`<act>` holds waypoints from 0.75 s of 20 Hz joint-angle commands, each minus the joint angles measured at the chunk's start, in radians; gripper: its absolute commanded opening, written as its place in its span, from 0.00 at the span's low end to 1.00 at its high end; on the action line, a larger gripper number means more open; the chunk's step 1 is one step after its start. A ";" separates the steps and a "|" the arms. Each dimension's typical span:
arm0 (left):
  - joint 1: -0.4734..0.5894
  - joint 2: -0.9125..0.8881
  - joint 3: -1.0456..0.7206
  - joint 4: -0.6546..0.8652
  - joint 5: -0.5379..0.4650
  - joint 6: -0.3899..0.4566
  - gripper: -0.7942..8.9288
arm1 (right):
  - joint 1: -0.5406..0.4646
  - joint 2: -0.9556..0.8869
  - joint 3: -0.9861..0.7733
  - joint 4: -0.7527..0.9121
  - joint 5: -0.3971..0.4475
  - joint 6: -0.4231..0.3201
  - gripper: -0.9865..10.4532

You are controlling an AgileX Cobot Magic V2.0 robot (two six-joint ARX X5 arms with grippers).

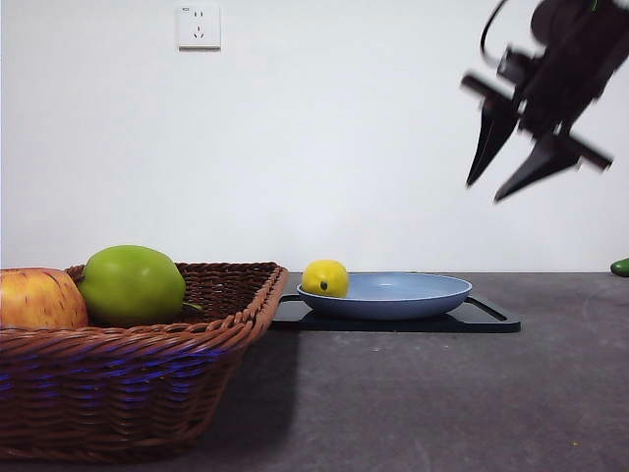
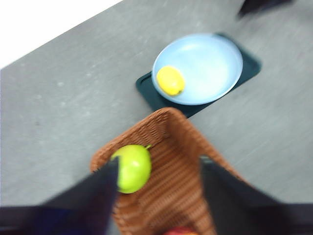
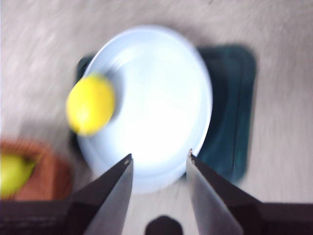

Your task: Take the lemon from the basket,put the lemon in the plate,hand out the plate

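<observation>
Hovering spread and empty above the plate (image 3: 161, 98), the right gripper (image 3: 159, 169) lines up on its near rim, since the lemon (image 3: 90, 104) already rests inside.

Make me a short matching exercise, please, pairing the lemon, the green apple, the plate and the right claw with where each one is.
Things:
1. lemon
2. green apple
3. plate
4. right claw

Places:
A. on the black tray
B. in the air above the table, open
C. in the basket
D. at the plate's edge nearest the basket

Pairs: 1-D, 2-C, 3-A, 4-B
</observation>
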State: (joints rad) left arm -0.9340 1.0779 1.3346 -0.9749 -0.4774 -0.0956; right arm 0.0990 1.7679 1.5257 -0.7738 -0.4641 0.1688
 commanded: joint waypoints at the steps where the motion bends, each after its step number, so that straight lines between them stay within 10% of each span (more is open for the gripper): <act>1: -0.006 0.043 0.014 0.017 -0.018 0.101 0.15 | 0.023 -0.070 0.022 -0.144 -0.001 -0.093 0.20; 5: 0.028 0.089 0.014 0.039 0.002 0.176 0.09 | 0.066 -0.210 0.021 -0.351 0.057 -0.156 0.09; 8: 0.117 0.086 0.013 0.033 0.119 0.175 0.09 | 0.138 -0.337 -0.001 -0.352 0.270 -0.159 0.09; 15: 0.372 -0.092 -0.186 0.192 0.382 0.176 0.09 | 0.287 -0.723 -0.325 0.035 0.478 -0.108 0.09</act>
State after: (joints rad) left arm -0.5594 0.9783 1.1400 -0.7887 -0.1005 0.0708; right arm 0.3828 1.0389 1.2011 -0.7532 0.0086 0.0471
